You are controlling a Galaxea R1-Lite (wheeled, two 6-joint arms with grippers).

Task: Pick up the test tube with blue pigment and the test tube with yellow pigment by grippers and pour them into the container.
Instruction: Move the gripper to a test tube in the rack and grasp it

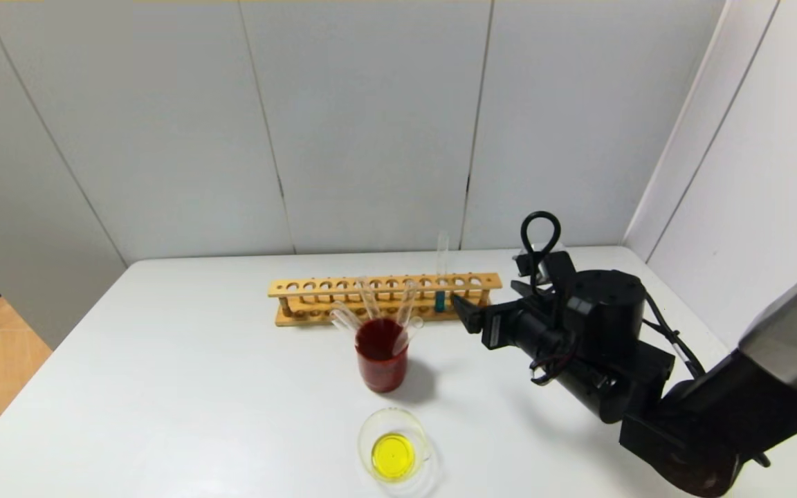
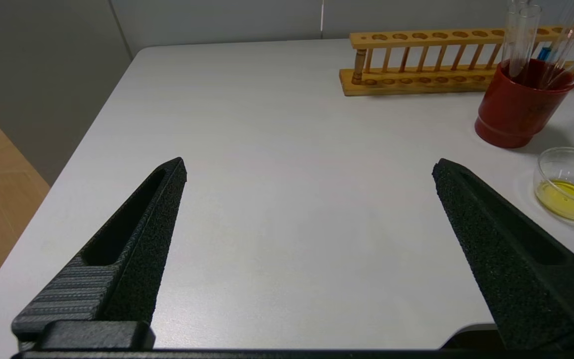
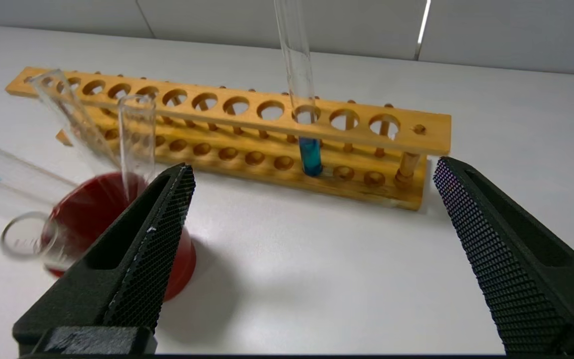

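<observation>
One wooden rack (image 1: 385,299) sits at the far side of the white table (image 1: 184,387). One test tube with blue pigment (image 3: 310,155) stands upright in it, in a hole near the right end. Just in front of the rack is one red beaker (image 1: 381,361) with about four clear empty tubes (image 1: 369,299) leaning in it. Nearer still, one small glass container (image 1: 394,453) holds a little yellow liquid. The right gripper (image 1: 466,312) hangs above the table just to the right of the blue tube, its two fingers (image 3: 152,239) spread wide apart and holding nothing. The left gripper (image 2: 309,167) is over the near left part of the table, also wide apart and holding nothing.
</observation>
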